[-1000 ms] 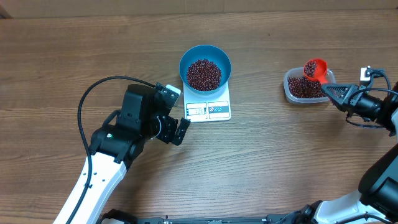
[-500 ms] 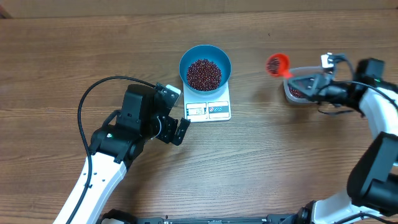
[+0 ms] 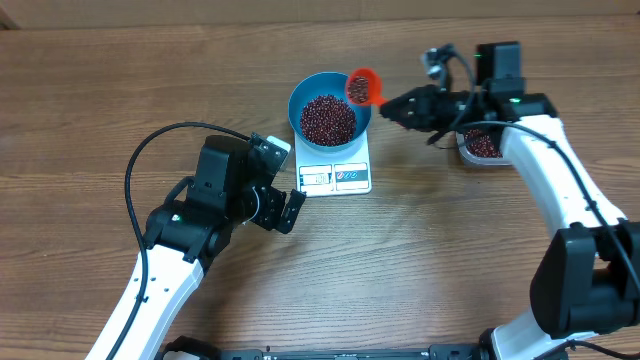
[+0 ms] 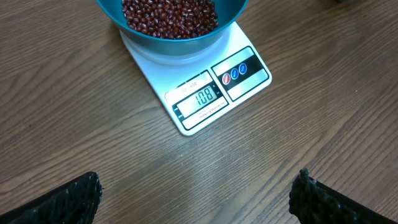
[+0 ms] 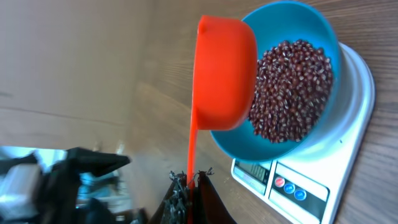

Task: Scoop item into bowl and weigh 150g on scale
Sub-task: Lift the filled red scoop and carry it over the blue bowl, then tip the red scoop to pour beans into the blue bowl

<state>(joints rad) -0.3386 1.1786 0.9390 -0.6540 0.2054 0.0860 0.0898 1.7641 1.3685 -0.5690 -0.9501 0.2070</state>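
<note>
Plainly, the loose beans [image 3: 328, 119] should pour freely — they are carried only in the orange scoop [image 3: 361, 86], its thin handle clamped by the right gripper [image 3: 390, 106]; the left gripper [image 3: 287, 208] is held apart.

A deep blue bowl [image 3: 298, 97], upper centre of the overhead frame, sits upright on the flat white scale [image 3: 335, 176], holding a heap of dark red-brown beans [image 3: 328, 119]
</note>
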